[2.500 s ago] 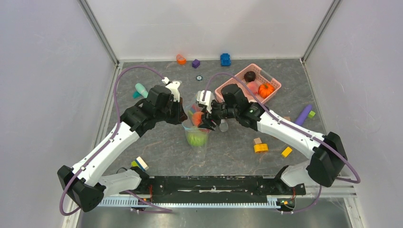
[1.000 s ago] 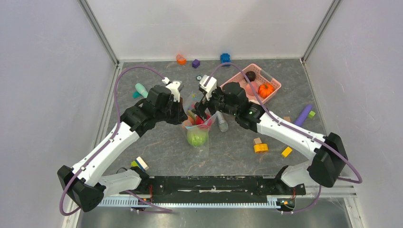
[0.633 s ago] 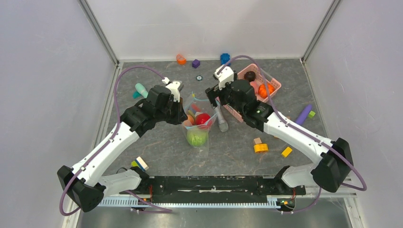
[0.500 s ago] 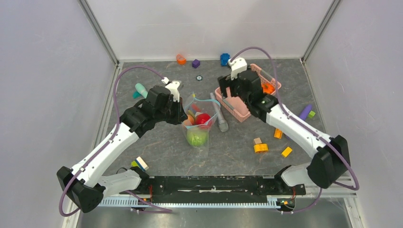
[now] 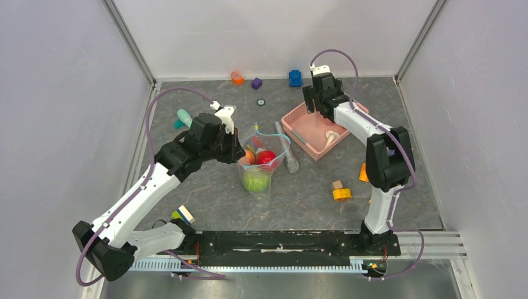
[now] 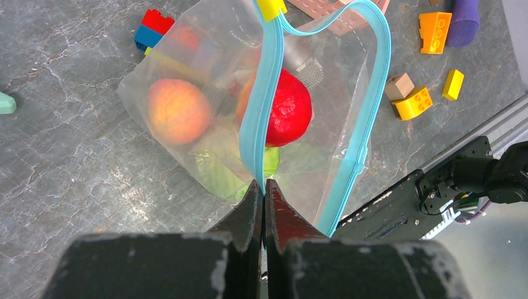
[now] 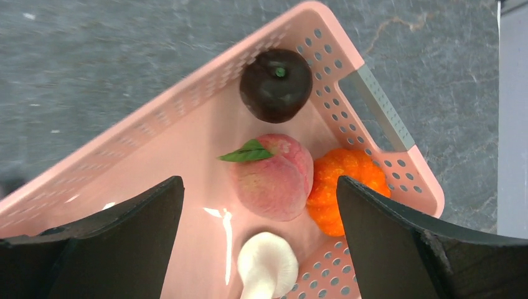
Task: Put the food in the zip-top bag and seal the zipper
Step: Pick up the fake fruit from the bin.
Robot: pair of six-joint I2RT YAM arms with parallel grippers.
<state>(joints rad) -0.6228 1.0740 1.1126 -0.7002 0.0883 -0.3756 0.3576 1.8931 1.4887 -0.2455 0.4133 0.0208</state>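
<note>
Grey marbled tabletop (image 5: 212, 190), plain pale walls (image 5: 261, 31), seemingly metal-framed.

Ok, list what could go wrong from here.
1. The left gripper pinches only the thin zipper; the loaded zip-top bag could slip free.
2. The pink peach, orange pumpkin and white mushroom crowd the basket corner; the open right gripper may grab two or strike the wall.

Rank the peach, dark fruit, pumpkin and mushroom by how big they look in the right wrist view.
Largest: pink peach.
Next: dark brown fruit and orange pumpkin, too close to rank; the pumpkin is partly hidden.
Smallest: white mushroom, cut off by the frame.
</note>
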